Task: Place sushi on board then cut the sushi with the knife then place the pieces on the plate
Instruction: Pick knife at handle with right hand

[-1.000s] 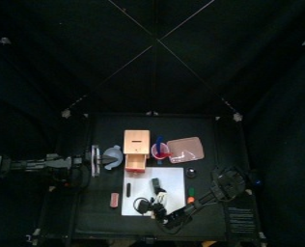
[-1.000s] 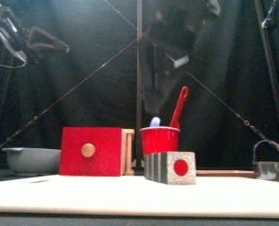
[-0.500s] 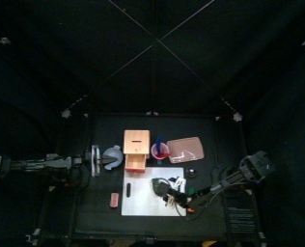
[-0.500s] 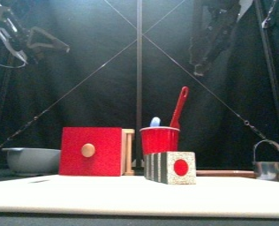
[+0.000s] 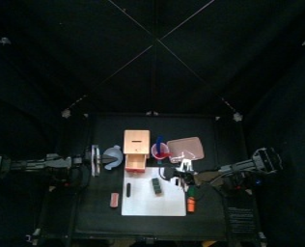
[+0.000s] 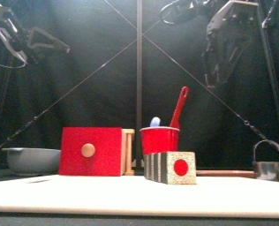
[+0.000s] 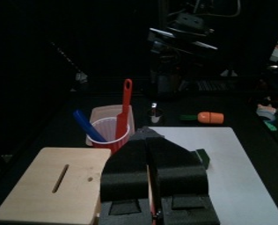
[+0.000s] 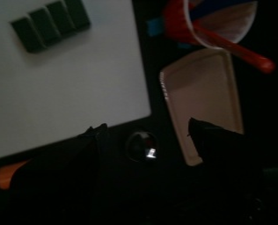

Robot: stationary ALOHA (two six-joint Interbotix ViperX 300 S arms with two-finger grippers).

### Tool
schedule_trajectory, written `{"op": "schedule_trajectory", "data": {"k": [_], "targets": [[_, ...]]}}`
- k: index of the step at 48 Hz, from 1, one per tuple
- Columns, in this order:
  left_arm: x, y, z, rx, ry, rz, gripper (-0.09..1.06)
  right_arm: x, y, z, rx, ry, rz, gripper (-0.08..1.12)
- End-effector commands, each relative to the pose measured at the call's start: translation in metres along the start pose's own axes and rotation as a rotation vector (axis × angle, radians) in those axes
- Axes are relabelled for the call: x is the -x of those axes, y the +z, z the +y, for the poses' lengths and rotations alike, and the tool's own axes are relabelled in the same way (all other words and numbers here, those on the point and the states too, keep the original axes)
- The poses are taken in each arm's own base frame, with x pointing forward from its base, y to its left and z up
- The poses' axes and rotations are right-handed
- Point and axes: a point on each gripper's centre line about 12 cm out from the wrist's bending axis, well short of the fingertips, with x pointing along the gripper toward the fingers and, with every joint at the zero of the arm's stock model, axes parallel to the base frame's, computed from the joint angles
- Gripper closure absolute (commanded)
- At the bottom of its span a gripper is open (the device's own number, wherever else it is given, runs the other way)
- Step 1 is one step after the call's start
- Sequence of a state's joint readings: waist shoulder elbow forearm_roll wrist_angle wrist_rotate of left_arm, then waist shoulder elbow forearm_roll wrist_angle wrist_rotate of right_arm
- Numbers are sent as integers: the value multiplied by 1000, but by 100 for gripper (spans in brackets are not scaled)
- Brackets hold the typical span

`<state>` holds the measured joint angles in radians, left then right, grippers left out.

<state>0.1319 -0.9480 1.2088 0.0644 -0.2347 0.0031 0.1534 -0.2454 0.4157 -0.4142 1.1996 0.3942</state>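
The dark green sushi roll (image 5: 156, 185) lies on the white cutting board (image 5: 142, 203); its red-centred end (image 6: 171, 167) faces the front. It also shows as dark blocks (image 8: 50, 24). The red cup (image 5: 160, 150) holds a red knife (image 6: 177, 106) and a blue knife (image 6: 155, 122). Behind the board's right corner sits the pink tray (image 5: 187, 150). My right gripper (image 5: 187, 173) hangs high above the board's right edge, open and holding nothing (image 8: 148, 132). My left gripper (image 5: 94, 164) rests at the left by the bowl, jaws together (image 7: 153, 189).
The wooden box (image 5: 138, 150) with a red drawer front (image 6: 93, 151) stands behind the board. A blue-grey bowl (image 5: 113, 156) is left of it. An orange toy (image 5: 191, 204) lies at the board's right edge, a red toy (image 5: 114, 199) at its left. A metal pot (image 6: 269, 163) stands far right.
My right gripper moved from the board's front area back and to the right, staying high. The sushi roll stayed where it was. The left arm did not move.
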Motion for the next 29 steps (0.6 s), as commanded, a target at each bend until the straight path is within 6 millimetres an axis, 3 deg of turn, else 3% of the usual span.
{"op": "schedule_trajectory", "data": {"k": [1,5,13,29], "targets": [[-3,4,2,20,9,-9,81,13,-2,-31,4,-44,30,3],[-3,1,2,33,12,0,81,9,-5,-49,49,-98,70,3],[-6,-3,4,47,25,19,81,0,6,-67,129,-128,40,3],[-6,-12,8,75,46,48,81,-21,49,-68,245,-170,90,3]]}}
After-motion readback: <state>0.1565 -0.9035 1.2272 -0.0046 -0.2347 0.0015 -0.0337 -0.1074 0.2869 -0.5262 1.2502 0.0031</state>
